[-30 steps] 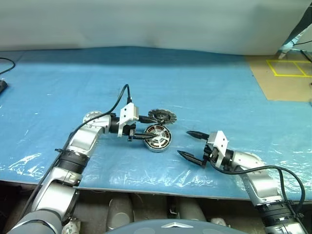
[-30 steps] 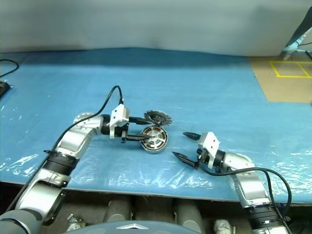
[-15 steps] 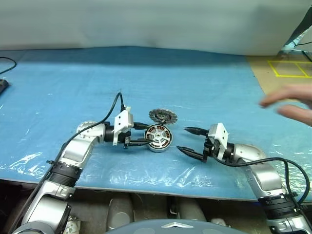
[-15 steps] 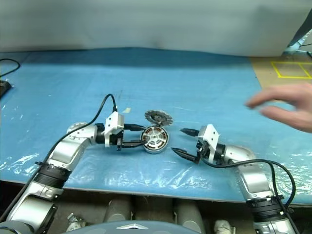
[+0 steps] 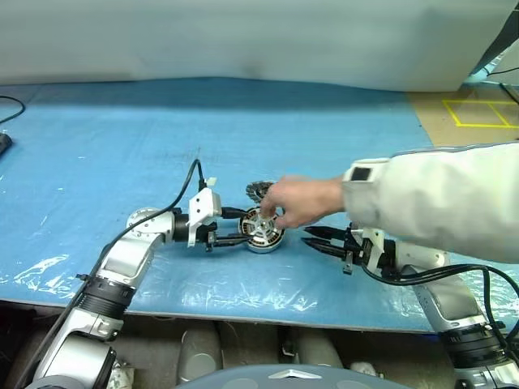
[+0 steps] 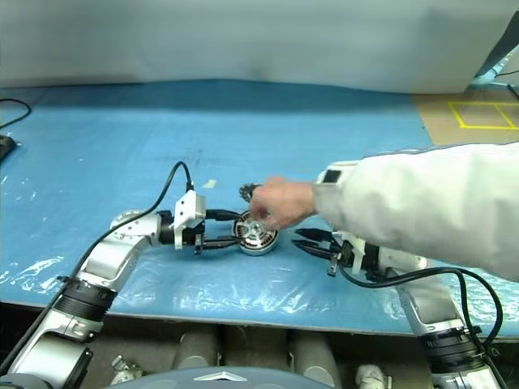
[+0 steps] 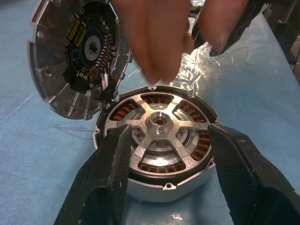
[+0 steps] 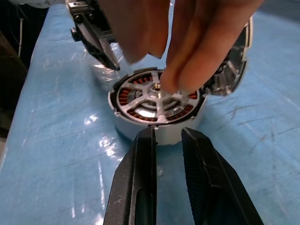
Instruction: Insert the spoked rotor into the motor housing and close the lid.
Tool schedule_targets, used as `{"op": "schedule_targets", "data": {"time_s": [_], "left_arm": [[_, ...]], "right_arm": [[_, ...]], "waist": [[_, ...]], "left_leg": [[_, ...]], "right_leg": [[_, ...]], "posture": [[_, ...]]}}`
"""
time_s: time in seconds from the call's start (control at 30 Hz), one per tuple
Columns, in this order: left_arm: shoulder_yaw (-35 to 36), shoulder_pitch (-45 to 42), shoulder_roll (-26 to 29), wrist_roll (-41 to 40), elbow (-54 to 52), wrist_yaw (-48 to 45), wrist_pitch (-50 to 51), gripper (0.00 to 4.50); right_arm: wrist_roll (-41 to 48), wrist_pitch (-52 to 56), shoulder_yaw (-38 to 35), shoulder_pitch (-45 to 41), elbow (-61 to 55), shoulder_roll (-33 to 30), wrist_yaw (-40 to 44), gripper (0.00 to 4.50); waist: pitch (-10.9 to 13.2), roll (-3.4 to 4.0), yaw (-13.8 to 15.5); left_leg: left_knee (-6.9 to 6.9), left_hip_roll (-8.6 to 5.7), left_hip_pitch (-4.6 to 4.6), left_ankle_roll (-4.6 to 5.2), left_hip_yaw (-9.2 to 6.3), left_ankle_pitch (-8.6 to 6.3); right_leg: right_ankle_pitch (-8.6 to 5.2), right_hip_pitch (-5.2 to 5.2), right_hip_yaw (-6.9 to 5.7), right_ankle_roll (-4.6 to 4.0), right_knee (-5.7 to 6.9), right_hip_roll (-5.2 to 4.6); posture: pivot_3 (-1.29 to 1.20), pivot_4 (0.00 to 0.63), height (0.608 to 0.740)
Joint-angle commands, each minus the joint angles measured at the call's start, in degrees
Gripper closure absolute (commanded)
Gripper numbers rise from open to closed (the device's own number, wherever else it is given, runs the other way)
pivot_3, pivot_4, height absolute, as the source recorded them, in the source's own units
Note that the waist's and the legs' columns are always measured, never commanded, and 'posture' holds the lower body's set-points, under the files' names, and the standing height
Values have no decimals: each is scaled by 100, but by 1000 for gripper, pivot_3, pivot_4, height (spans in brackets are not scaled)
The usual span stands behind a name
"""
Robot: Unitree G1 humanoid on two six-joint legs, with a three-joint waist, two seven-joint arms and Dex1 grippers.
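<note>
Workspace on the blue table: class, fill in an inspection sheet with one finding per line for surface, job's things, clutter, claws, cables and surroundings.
Surface: blue table cover, clear film wrinkled along the near edge.
Job's things: spoked rotor sits inside the motor housing; lid tilted against the housing, not closed.
Clutter: black object with a cable at the far left edge; small pale scrap near the left claw.
Claws: left claw straddles the housing; right claw nearly shut, holding nothing, short of the housing.
Cables: black cable on the left wrist.
Surroundings: a person's hand touches the rotor; yellow floor tape.
</note>
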Motion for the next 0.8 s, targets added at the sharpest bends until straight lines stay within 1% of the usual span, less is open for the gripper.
{"op": "schedule_targets", "data": {"time_s": [0.03,0.27,0.8], "left_arm": [[130,59,52,-84,-131,-26,-122,1766],[145,58,70,-49,70,-38,-303,1766],[145,135,122,30,267,-16,-607,1766]], "right_arm": [[-36,240,61,-189,-58,81,-198,3623],[-80,320,135,-180,-91,158,-325,3623],[-222,-132,117,-224,416,234,-304,3623]], "waist": [[0,0,0],[0,0,0],[0,0,1]], "left_leg": [[0,0,0,0,0,0],[0,-1,-1,-2,0,0],[1,0,0,-3,0,-1]], "right_leg": [[0,0,0,0,0,0],[0,0,0,0,0,0],[0,0,0,-1,3,0]], "posture": [[0,150,740],[0,150,740],[0,150,740]]}}
